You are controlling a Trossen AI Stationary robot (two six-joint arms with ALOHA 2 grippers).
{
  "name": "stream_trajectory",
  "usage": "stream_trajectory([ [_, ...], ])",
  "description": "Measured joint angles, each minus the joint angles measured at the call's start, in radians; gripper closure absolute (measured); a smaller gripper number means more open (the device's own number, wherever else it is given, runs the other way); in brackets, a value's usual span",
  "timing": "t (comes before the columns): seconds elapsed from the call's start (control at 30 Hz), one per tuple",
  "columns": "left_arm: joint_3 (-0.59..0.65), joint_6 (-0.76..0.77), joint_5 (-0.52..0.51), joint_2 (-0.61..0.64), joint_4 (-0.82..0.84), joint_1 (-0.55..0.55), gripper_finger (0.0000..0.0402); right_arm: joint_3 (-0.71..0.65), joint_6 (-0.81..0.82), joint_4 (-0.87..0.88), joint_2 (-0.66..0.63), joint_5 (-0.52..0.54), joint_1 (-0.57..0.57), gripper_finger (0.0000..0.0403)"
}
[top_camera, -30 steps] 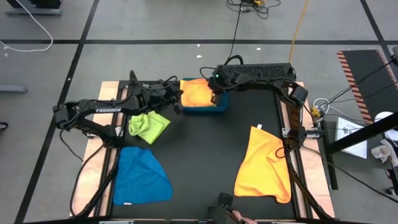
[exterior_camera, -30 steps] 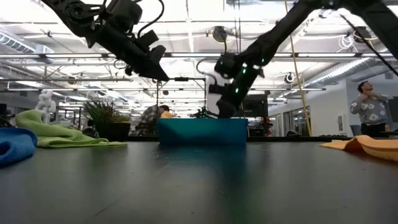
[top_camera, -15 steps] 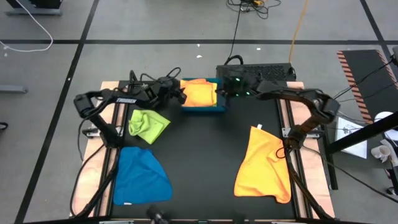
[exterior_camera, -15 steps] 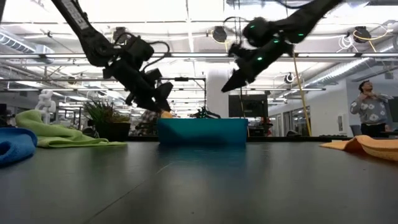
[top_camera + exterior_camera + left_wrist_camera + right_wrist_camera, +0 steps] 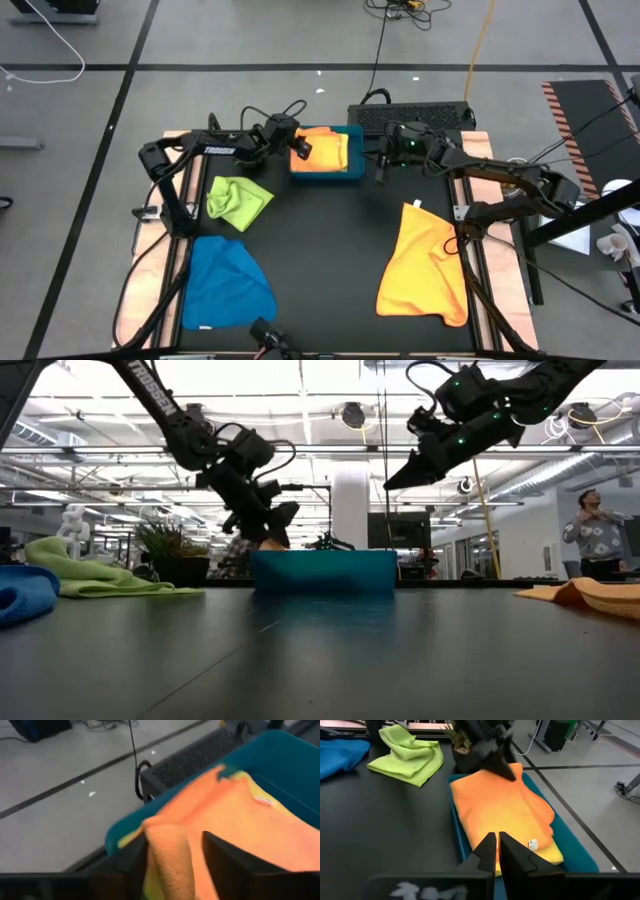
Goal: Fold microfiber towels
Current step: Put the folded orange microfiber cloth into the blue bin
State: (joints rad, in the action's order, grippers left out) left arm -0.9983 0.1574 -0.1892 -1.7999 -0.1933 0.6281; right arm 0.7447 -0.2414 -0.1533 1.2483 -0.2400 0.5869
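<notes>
High view: folded orange towel point(image 5: 322, 150) in teal tray point(image 5: 322, 178), upper centre. Left hand point(image 5: 298, 148) part-open astride its edge; right hand point(image 5: 381, 172) closed, empty. Green towel point(image 5: 238, 199), blue towel point(image 5: 228, 280), second orange towel point(image 5: 425, 265) unfolded on bench point(image 5: 330, 250).

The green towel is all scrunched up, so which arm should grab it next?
Probably the left. The left gripper hangs at the tray, nearest the green towel on its own side. The right gripper sits across the tray, farther off.
</notes>
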Motion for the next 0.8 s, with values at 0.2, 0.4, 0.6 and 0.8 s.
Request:
stream_trajectory([
  [0.2,-0.042,-0.051,0.042,0.019,0.033,-0.022,0.0386,-0.020,0.010,0.004,-0.018,0.001,0.000,0.0390],
  [0.4,-0.099,-0.092,0.084,0.019,0.070,-0.057,0.0396,-0.020,0.024,0.006,-0.018,0.000,-0.001,0.0390],
  [0.6,-0.204,-0.231,0.108,0.084,0.132,-0.152,0.0398,-0.020,0.019,-0.009,-0.018,0.000,-0.002,0.0390],
  [0.8,-0.308,-0.364,0.091,0.211,0.244,-0.294,0.0399,-0.020,0.021,-0.020,-0.052,0.001,-0.002,0.0390],
])
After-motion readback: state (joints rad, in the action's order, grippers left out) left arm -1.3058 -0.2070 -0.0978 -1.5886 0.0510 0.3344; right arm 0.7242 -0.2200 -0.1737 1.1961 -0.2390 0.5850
